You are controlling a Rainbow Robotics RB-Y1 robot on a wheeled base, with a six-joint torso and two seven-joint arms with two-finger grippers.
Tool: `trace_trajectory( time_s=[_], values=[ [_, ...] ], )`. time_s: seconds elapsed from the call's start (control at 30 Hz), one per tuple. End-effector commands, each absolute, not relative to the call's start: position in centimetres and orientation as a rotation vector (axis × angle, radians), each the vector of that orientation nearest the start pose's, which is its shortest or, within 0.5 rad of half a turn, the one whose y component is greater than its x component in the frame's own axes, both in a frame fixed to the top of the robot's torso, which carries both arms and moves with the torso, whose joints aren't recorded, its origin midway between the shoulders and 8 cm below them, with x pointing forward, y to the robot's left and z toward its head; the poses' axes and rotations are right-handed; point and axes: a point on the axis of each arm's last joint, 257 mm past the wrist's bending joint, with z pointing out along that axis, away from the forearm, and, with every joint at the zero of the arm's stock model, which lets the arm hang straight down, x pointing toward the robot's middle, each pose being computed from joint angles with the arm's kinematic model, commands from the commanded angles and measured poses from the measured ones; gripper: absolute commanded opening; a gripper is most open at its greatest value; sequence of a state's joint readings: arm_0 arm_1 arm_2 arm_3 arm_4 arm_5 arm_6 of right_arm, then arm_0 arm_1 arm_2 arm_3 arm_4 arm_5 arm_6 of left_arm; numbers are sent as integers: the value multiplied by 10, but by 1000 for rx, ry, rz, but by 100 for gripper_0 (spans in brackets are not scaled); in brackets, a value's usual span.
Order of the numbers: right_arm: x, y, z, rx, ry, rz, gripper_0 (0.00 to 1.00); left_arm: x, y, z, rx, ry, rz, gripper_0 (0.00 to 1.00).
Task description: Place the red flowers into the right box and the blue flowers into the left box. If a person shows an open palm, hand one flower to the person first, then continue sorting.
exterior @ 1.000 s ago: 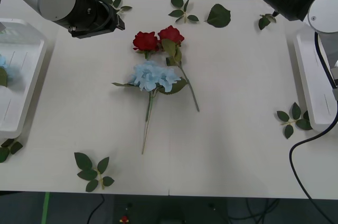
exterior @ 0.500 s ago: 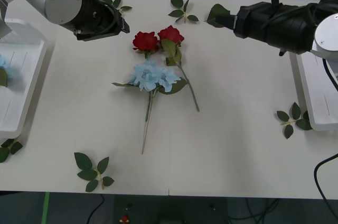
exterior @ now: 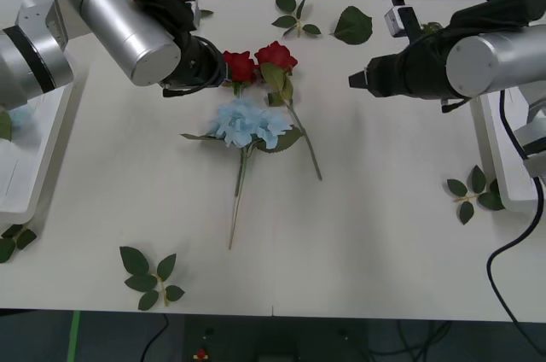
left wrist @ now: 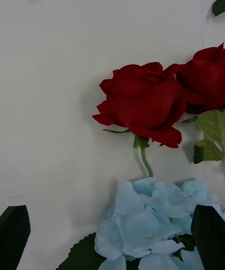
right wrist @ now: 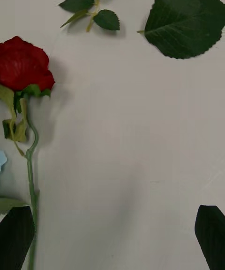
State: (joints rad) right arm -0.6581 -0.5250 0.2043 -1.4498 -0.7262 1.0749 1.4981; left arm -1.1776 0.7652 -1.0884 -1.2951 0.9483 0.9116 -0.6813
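We find no readable text, labels, brands, numbers or signs on anything in these views.
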Motion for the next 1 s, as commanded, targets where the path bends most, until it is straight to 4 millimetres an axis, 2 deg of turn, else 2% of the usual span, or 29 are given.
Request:
trace_trajectory(
  time_s=[0.03, 0.23, 0.53, 0.77, 1.0],
  values=[
    [618, -120, -154, -335, 2204, 309, 100, 638, 104, -158, 21, 2357, -228, 100],
    [624, -87, -168, -230, 2236, 276, 100, 647, 91, -175, 17, 2353, -187, 100],
    [640, -53, -184, -151, 2248, 279, 100, 648, 73, -211, 35, 2368, -146, 100],
    [656, -49, -196, -148, 2228, 259, 100, 650, 77, -236, 74, 2356, -69, 100],
    [657, -49, -197, -138, 2229, 275, 100, 648, 86, -260, 120, 2325, -33, 100]
  ],
)
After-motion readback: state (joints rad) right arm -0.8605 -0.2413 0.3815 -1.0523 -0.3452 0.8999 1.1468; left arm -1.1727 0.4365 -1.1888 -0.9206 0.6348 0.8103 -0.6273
